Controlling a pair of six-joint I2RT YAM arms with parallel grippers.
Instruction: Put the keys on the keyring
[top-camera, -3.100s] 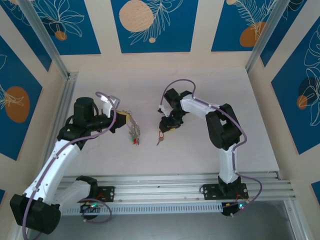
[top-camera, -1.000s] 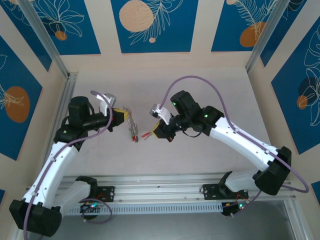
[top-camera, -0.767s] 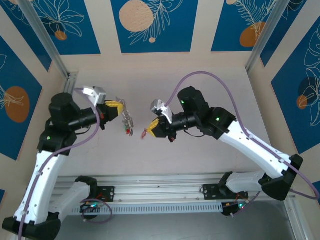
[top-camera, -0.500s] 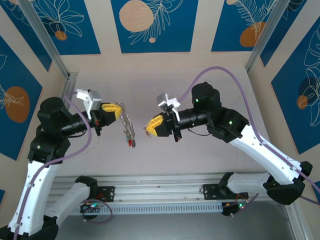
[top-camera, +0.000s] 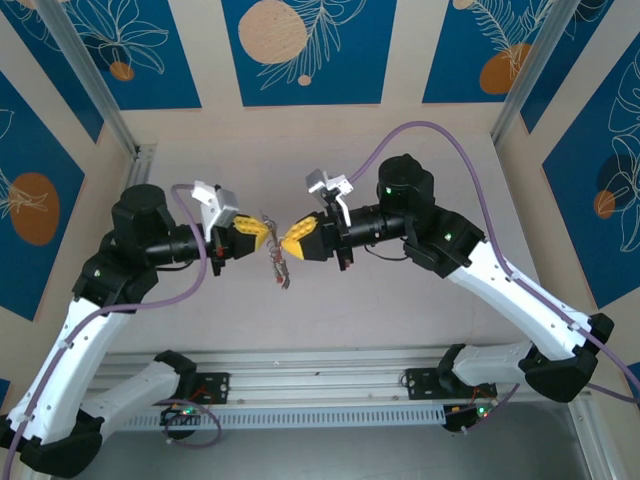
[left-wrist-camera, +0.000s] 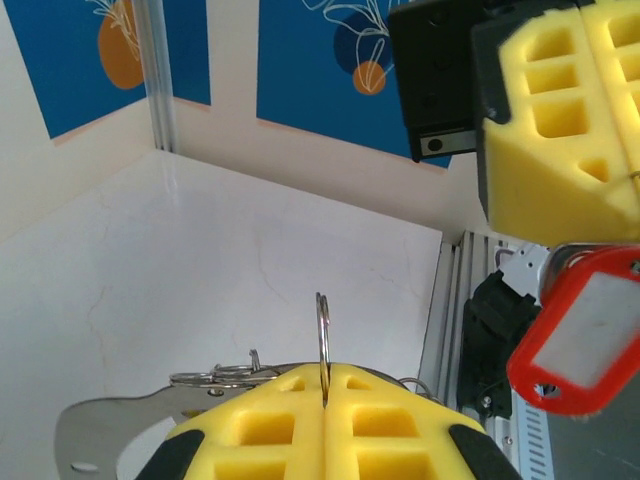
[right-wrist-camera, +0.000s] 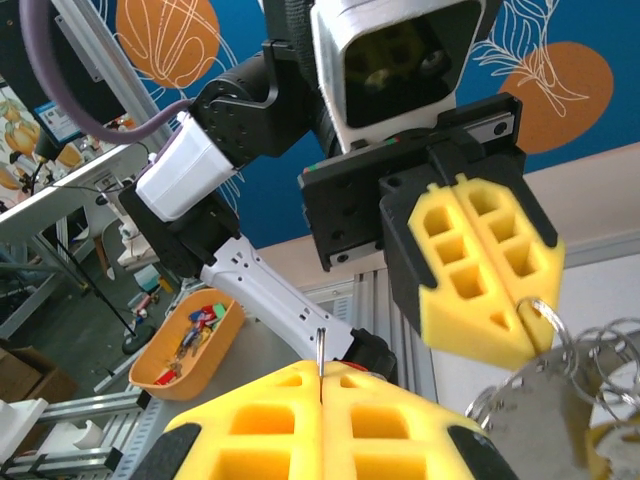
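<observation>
My left gripper (top-camera: 262, 238) is shut on the keyring (left-wrist-camera: 323, 335), a thin grey metal loop standing edge-on out of its yellow pads (left-wrist-camera: 270, 425). Smaller rings (left-wrist-camera: 215, 377) and silvery keys (top-camera: 278, 268) hang from the loop above the table. My right gripper (top-camera: 287, 243) faces it almost tip to tip. It is shut on a thin ring (right-wrist-camera: 320, 352) from which a red-rimmed tag (left-wrist-camera: 585, 335) dangles. In the right wrist view my left gripper (right-wrist-camera: 535, 335) sits just ahead, with the loop (right-wrist-camera: 545, 310) and hanging metal (right-wrist-camera: 540, 420) beside it.
The pale table (top-camera: 400, 160) lies below both raised arms, walled by blue patterned panels. An aluminium rail (top-camera: 340, 375) runs along the near edge by the bases. An orange bowl (right-wrist-camera: 150, 375) with several coloured keys sits off the table.
Both arms have lifted off the table and the right has swung toward the left. The left gripper rose with the keyring, the right moved left with the red tag, closing the gap.
</observation>
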